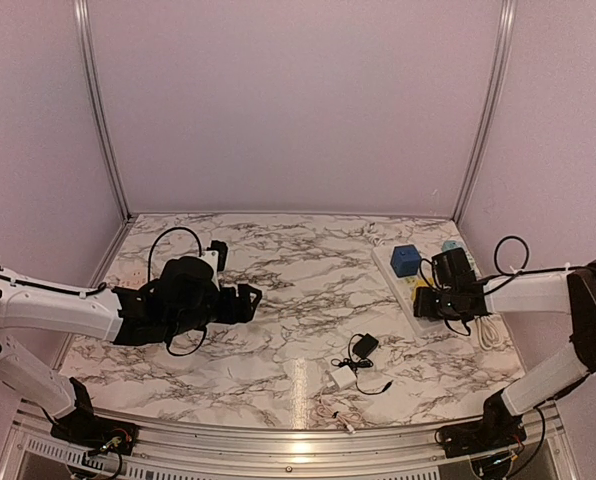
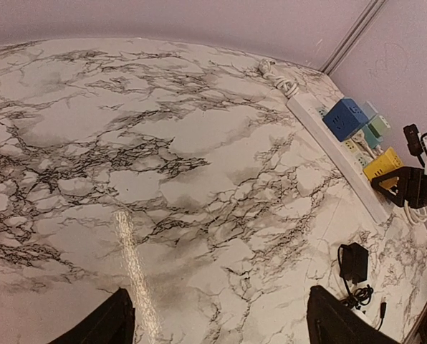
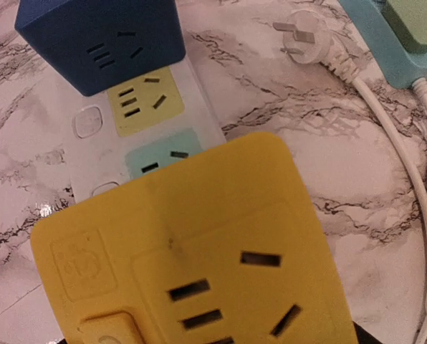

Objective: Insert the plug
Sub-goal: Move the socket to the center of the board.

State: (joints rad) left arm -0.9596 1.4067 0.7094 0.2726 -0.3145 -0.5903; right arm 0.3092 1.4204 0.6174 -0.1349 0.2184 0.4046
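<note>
Marble table [image 1: 278, 250] carries a white power strip [image 3: 92, 154] on its right, where the right gripper [image 1: 426, 298] is letting go of the yellow plug [image 3: 199, 244] just above free sockets, while the left gripper [image 2: 221, 322] hangs spread open, well apart.

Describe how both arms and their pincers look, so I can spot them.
The left arm and right arm match: white links, black joint housings, black wrists. A thin black cable loops at each wrist. The left pincer and right pincer are black, with two blocky fingers. No legible markings.
</note>
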